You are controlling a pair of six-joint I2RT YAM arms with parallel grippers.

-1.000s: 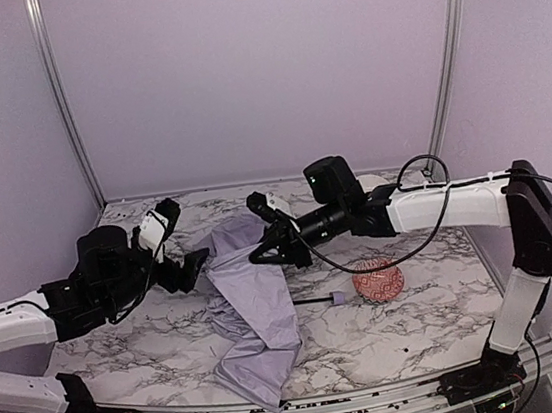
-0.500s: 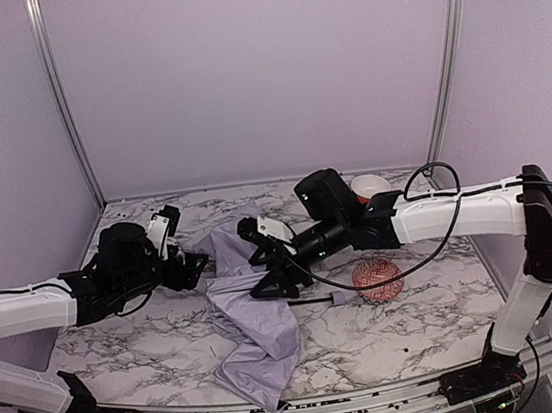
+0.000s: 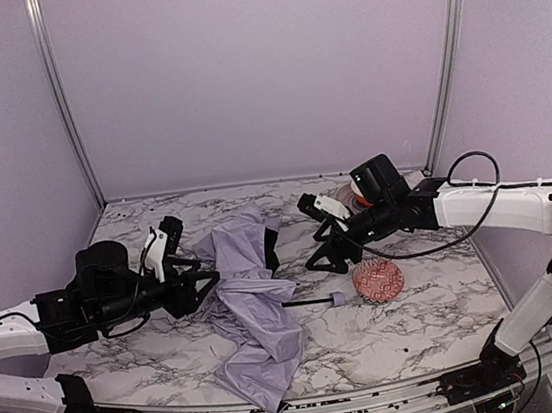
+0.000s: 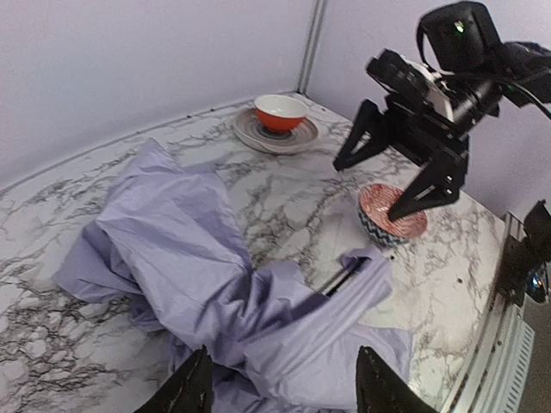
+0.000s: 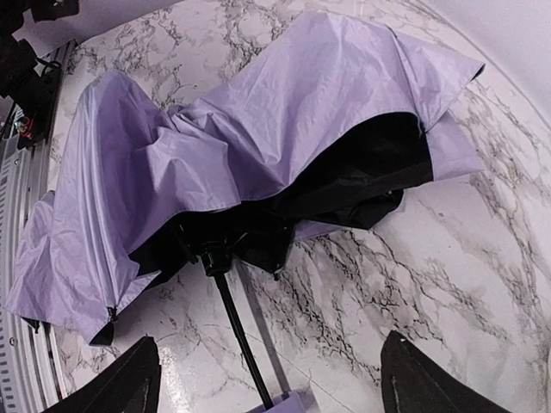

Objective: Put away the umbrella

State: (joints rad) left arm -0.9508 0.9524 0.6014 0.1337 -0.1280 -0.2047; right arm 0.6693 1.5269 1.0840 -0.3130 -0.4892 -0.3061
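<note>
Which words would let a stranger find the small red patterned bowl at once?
On the white marble tabletop, find the crumpled lavender fabric umbrella. Its thin black shaft ends in a small lavender handle; the red zigzag-patterned bowl sits just beyond it. Unlike the orange-lined bowl on its grey plate, it sits directly on marble.

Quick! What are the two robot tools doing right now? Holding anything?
Left tool: open, fingers apart at the umbrella cloth, not gripping it.
Right tool: open, holding nothing.
</note>
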